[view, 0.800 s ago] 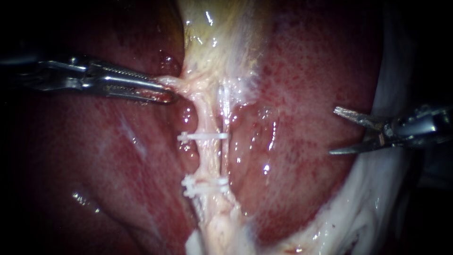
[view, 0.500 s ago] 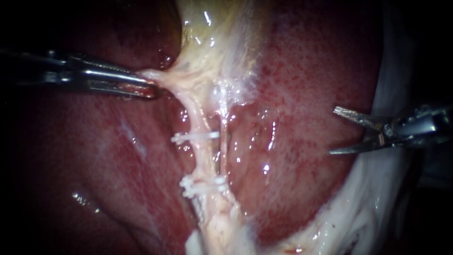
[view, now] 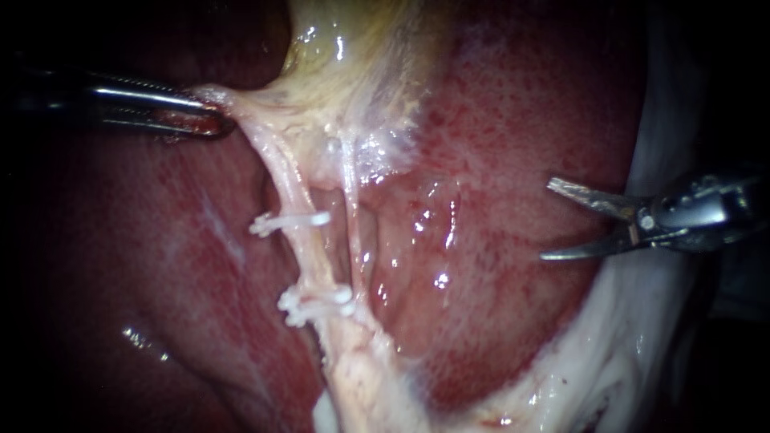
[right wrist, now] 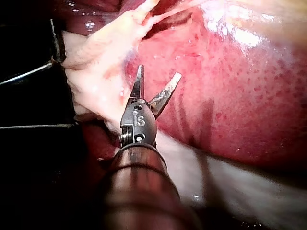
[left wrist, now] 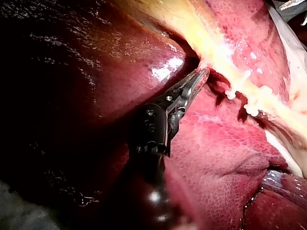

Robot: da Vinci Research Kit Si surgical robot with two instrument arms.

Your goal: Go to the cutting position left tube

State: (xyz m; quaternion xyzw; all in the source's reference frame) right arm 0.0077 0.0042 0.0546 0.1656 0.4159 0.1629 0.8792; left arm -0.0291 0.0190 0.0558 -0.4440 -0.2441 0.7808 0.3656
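Our right instrument [view: 547, 220] hangs over the liver [view: 497, 144], blades spread and empty, well apart from the left tube [view: 309, 252], stretched between its upper clip [view: 289, 221] and lower clips [view: 317, 303]. Beyond, our left instrument [view: 215, 122] is clamped on pale tissue [view: 241, 108] by the gallbladder [view: 353, 68]. We risk nicking the right tube [view: 353, 232] just beside it if we come in skewed.

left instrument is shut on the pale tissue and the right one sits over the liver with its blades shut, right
Not quite. The right instrument has its blades open: the endoscope view shows a clear gap between them, with nothing gripped. The rest stands: the left instrument is shut on the pale tissue, and the right one sits over the liver.
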